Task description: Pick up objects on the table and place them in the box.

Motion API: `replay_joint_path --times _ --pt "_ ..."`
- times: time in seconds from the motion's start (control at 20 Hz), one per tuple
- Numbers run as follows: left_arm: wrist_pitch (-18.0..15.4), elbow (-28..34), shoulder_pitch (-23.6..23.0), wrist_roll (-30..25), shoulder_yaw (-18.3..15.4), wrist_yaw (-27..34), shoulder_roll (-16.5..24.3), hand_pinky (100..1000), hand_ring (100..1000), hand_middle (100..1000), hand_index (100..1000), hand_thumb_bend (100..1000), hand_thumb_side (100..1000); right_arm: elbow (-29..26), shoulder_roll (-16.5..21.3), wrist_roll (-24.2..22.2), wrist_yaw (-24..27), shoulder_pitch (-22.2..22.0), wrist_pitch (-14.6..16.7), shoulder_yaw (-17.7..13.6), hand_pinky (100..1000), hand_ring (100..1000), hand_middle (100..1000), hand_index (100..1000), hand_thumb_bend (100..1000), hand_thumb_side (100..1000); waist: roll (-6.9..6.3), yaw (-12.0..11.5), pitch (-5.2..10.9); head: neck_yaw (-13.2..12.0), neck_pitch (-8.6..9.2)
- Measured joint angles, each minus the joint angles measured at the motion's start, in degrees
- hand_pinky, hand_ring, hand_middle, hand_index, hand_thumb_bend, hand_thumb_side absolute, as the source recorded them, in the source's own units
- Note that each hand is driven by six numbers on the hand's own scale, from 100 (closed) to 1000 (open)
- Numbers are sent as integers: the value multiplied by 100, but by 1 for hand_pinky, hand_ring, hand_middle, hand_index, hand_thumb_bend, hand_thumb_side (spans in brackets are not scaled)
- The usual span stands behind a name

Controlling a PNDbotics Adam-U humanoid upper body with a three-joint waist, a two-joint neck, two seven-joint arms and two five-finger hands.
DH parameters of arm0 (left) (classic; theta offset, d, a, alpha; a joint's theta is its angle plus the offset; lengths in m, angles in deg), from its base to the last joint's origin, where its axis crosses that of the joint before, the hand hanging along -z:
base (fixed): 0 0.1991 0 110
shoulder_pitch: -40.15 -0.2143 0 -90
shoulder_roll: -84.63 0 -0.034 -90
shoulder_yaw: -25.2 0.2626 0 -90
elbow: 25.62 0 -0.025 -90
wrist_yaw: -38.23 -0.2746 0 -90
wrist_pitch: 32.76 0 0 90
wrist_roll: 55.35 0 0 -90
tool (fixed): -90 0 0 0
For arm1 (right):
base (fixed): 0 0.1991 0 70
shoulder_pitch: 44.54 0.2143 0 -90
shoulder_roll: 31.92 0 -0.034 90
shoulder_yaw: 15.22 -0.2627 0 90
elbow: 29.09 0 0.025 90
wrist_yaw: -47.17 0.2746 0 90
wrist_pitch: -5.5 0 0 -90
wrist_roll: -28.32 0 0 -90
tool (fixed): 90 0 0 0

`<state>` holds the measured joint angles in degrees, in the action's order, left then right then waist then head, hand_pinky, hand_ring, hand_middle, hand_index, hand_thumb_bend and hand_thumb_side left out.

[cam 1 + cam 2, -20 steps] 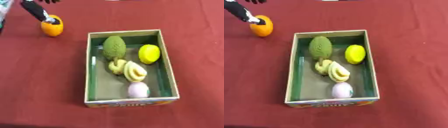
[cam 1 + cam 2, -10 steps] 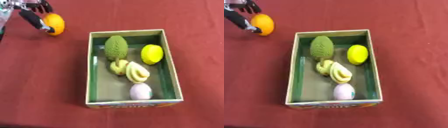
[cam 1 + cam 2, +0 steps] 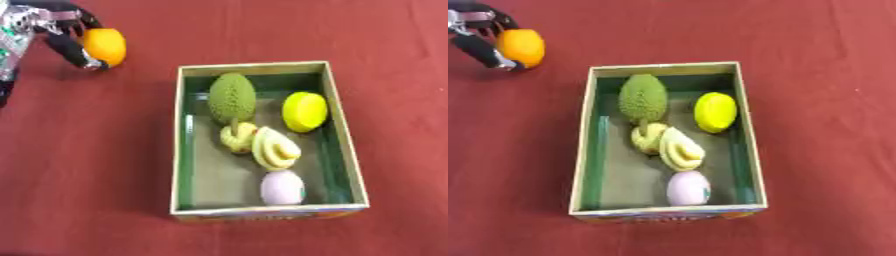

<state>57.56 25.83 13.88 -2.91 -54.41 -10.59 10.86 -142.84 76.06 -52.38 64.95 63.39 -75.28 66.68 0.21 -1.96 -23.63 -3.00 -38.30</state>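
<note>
An orange fruit [image 3: 106, 45] lies at the upper left, on the red table, with my left hand [image 3: 63, 35] curled round it from the left. To its lower right stands the open cardboard box [image 3: 339, 134] with a green inside. In the box lie a bumpy green fruit [image 3: 232, 97], a yellow lemon [image 3: 304, 111], a yellow-green bunch [image 3: 262, 145] in the middle and a pale pink egg-shaped thing [image 3: 283, 187] near the front wall. My right hand shows in no view.
The red tablecloth [image 3: 87, 165] lies around the box on all sides. My left arm's silver forearm [image 3: 12, 35] runs along the upper left edge of the left eye view.
My left hand has come down round the orange, which still lies on the table. The box's contents have not moved.
</note>
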Motion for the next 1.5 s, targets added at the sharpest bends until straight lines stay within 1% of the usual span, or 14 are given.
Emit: replay_joint_path --times 0.1,0.15,0.35,0.5,0.6,0.75,0.85,0.95,1.1,1.15,1.25,1.35,1.4,1.5 --pt "24 -59 8 96 -6 -28 -32 788 741 695 786 292 172 0 -10 0 -1 1 0 0 768 747 749 893 100 533 5 7 -13 -2 7" --pt "34 -69 13 143 -7 -40 -47 768 715 665 741 248 100 0 -19 1 -1 1 0 0 768 747 749 893 100 533 7 7 -13 -2 7" --pt "109 -79 33 379 -6 -154 -60 736 671 622 672 210 100 0 -43 1 -1 1 -1 0 768 747 749 892 100 533 5 6 -13 10 6" --pt "132 118 27 524 2 -178 -76 736 669 623 669 224 100 0 -43 0 -1 -13 -3 -1 768 748 750 892 100 533 2 -2 -4 48 -25" --pt "125 420 5 534 59 -137 -66 737 668 624 672 235 100 0 -43 8 -1 -38 -11 -1 768 748 750 892 100 533 -7 -20 25 86 -67" --pt "108 1168 -11 432 190 32 17 736 661 619 670 221 100 0 -43 21 -1 -67 -23 -3 769 748 750 892 100 534 -29 -46 119 148 -131" --pt "105 1813 -18 313 309 266 95 732 650 610 667 182 100 0 -43 24 -1 -84 -27 -4 769 749 750 892 100 534 -57 -50 167 182 -157" --pt "122 2479 -41 171 479 655 136 729 640 600 664 150 100 0 -43 23 -1 -84 -29 -4 769 749 751 892 100 534 -83 -51 198 210 -195" --pt "186 3550 -126 -35 859 1349 206 722 635 594 667 179 100 0 -43 5 2 -79 -48 -2 770 750 752 892 100 534 -109 -38 241 223 -205" --pt "210 3918 -159 -111 1021 1552 235 714 628 589 667 171 100 0 -43 -3 2 -77 -55 -1 770 751 752 892 100 534 -118 -26 248 230 -208" --pt "286 4607 -225 -275 1335 1896 279 707 615 576 661 142 100 0 -43 -19 5 -71 -71 -1 770 751 752 892 100 534 -144 -3 274 251 -240" --pt "422 5181 -292 -406 1570 2166 295 705 609 569 664 119 100 0 -43 -28 9 -41 -81 0 770 751 752 892 100 534 -153 6 311 260 -252" --pt "508 5415 -332 -460 1657 2271 295 704 608 569 665 101 100 0 -43 -36 12 -28 -87 1 771 751 752 892 100 534 -152 10 319 260 -253" --pt "690 5751 -410 -575 1803 2440 288 706 612 573 667 107 100 0 -43 -48 18 -25 -98 2 771 752 754 892 100 532 -151 15 325 259 -255"
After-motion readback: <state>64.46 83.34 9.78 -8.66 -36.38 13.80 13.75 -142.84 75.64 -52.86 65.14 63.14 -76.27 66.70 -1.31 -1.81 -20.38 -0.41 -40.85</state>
